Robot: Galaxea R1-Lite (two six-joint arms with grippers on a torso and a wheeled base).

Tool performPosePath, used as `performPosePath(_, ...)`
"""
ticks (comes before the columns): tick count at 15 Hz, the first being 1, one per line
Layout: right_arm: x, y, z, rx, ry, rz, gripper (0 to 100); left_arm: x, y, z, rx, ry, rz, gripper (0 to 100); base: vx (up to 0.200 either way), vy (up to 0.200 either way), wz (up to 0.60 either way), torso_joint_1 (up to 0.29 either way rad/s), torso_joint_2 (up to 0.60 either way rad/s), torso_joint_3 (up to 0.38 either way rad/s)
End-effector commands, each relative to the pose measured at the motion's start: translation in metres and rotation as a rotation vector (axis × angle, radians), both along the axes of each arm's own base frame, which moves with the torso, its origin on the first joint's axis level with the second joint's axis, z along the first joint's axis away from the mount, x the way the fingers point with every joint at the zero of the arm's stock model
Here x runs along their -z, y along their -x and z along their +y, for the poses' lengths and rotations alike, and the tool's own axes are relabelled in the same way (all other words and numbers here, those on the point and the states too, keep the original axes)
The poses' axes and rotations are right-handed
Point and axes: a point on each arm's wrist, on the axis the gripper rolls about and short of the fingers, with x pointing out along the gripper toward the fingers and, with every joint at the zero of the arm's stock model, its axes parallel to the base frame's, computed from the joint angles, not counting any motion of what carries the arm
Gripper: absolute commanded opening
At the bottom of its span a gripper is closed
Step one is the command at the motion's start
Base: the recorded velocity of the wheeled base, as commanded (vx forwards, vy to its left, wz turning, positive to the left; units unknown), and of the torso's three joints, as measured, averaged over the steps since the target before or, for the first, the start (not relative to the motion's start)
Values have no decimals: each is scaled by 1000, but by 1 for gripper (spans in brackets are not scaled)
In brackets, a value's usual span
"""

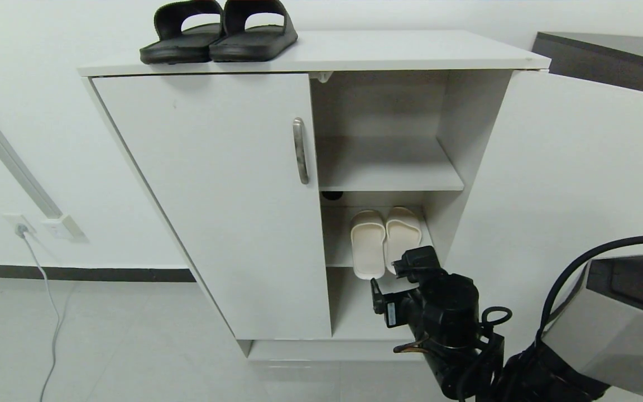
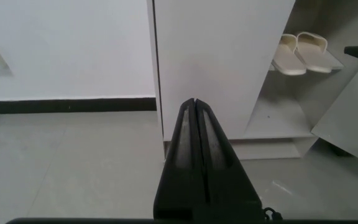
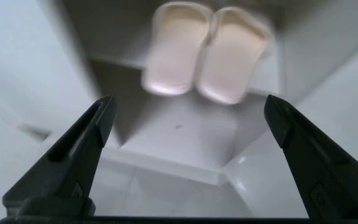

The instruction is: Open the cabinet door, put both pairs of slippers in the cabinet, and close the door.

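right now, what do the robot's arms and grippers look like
The right arm is black and chunky, with looped black cables, a small white label and a grey angular housing behind it. The right gripper has two black tapered fingers. The left gripper is black too, its long flat fingers narrowing to a slim tip.

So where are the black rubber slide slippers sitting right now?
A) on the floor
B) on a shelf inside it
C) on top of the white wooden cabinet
C: the black rubber slide slippers rest on top of the white wooden cabinet; the shelf inside holds the cream foam slippers instead.
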Motion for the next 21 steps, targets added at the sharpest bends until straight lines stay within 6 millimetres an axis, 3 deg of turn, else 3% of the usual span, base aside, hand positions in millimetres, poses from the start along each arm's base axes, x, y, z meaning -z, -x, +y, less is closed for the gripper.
performPosePath(1,-2,-1,-1,4,-6,-4,100,0,0,0,-1,0,2,0,0,0,0,0,0,0)
performPosePath(9,-5,-4,-3,12,-13,-10,100,0,0,0,2,-1,2,0,0,0,0,0,0,0)
performPosePath(21,-7,-11,-3,22,-17,-14,100,0,0,0,2,-1,2,0,0,0,0,1,2,117)
